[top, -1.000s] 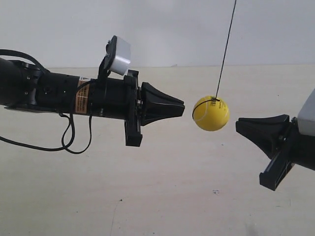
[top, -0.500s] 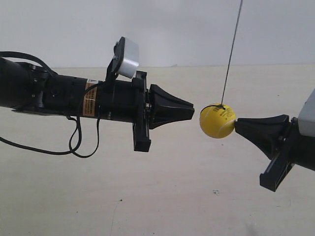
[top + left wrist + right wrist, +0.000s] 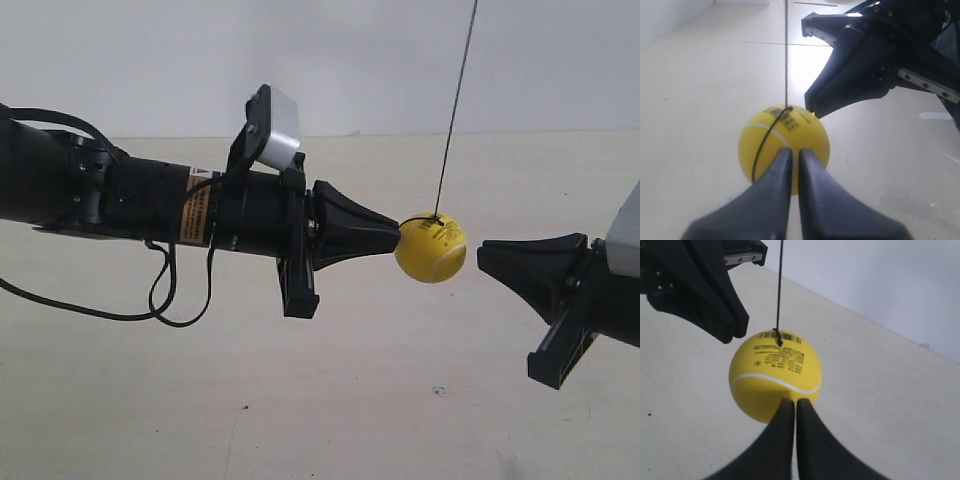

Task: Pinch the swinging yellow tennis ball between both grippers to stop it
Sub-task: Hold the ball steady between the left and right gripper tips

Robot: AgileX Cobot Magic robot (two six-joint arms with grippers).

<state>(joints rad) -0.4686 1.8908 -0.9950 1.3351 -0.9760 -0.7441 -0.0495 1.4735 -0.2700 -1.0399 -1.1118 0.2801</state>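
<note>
Since half a second ago, the arm at the exterior view's left (image 3: 130, 195) has pushed further toward mid-frame, and the ball (image 3: 431, 248) has swung off the opposite wedge and back against this arm's tip. That arm fills the left half of the frame and lies nearly level, with a grey box (image 3: 277, 128) above it and an orange label (image 3: 194, 214) on its barrel. The arm at the exterior view's right (image 3: 590, 290) enters at the right edge, and its wedge points toward mid-frame. The ball hangs just right of centre. It touches the tip of the arm at the view's left and is a narrow gap short of the other. In the left wrist view, the left gripper (image 3: 794, 156) is clenched to a thin slit, with nothing between its fingers and the ball (image 3: 762, 145) just past them. The right gripper (image 3: 794, 404) is likewise pressed closed and empty, with the ball (image 3: 772, 372) beyond its tips. A thin black string (image 3: 455, 100) runs from the ball's top to the frame's upper edge, and small dark print (image 3: 777, 357) sits near the knot.
</note>
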